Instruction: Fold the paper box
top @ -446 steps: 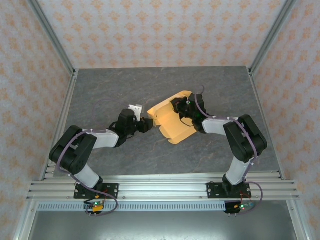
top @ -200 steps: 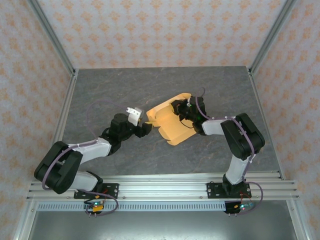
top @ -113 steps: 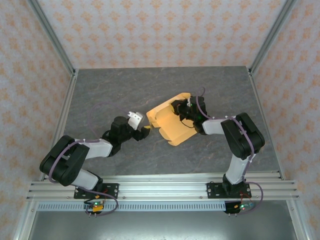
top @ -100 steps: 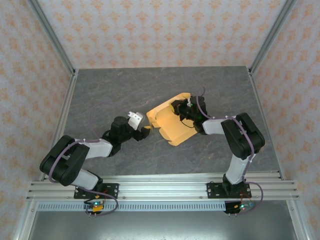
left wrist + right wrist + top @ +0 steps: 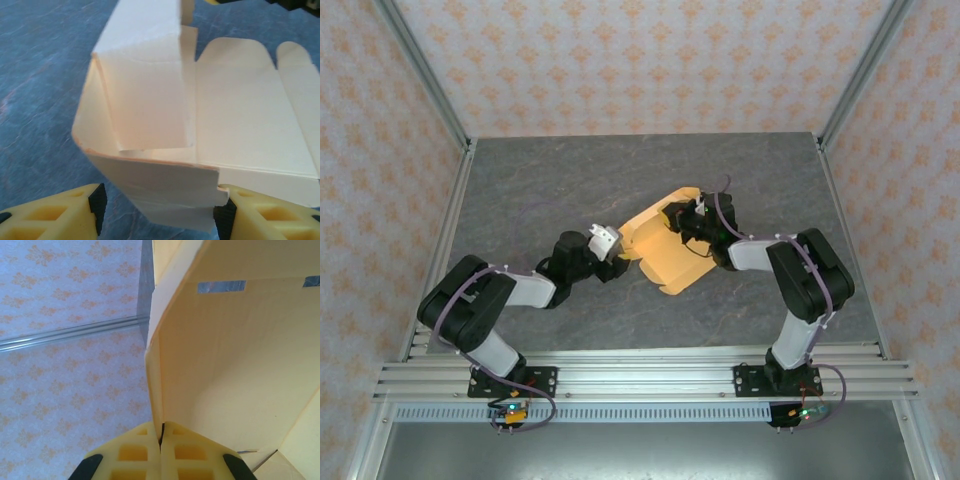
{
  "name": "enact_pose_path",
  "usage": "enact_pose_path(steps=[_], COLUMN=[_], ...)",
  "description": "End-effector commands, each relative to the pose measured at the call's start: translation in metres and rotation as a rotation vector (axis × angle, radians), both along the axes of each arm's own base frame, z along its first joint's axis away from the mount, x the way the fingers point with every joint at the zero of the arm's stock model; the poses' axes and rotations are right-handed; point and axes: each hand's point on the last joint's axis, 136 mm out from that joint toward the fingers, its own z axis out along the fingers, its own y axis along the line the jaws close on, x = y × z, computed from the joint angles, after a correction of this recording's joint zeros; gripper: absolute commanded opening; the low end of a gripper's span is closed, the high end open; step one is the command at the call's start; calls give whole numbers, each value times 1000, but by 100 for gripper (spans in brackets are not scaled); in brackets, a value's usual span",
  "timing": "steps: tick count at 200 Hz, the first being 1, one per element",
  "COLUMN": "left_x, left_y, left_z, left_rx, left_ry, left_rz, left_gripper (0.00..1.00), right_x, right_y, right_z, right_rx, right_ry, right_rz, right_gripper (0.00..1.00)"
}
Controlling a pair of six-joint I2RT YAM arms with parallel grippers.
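The paper box [image 5: 658, 248] is a light orange, half-folded sheet lying mid-table with its walls partly raised. My left gripper [image 5: 620, 263] is at its near-left corner. In the left wrist view the jaws straddle a folded end flap of the box [image 5: 165, 185]: the flap touches the right finger [image 5: 272, 212], and a gap is left to the other finger [image 5: 50, 215], so my left gripper [image 5: 160, 212] is open. My right gripper [image 5: 682, 216] reaches in from the far right. Seen from its wrist, my right gripper [image 5: 161, 432] is shut on a raised wall edge of the box [image 5: 240, 355].
The grey stone-patterned table [image 5: 540, 190] runs out to patterned walls with slanted aluminium posts [image 5: 425, 80] at the back corners. An aluminium rail [image 5: 640, 375] carrying both arm bases lines the near edge.
My left gripper has moved right, up to the box's near-left corner, and its jaws are still open around the flap. The right gripper has kept its grip, and the box has shifted slightly.
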Motion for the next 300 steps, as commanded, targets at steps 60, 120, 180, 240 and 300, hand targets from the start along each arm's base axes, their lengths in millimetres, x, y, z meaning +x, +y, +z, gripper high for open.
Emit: enact_pose_path(steps=[60,120,180,240,300], left_x=[-23,-12,-3,-3,15], left_y=[-22,12,13,-17,-19], left_z=[10,9,13,23,20], left_rx=[-75,-35,-50,-162,-253], left_ry=[-92,-140,-143,-109,-67], left_rz=[-81,120,160,54,212], left_gripper=[63,62,61,56,51], right_x=[-10,-13,-17,-21,-30], right_y=[0,4,0,-5,-22], right_z=[7,9,9,11,-2], right_rx=[-4,-13,-14,-14,-27], right_ry=[-21,-19,-18,-18,-29], right_rz=[63,98,87,67,-54], right_gripper=[0,0,0,0,0])
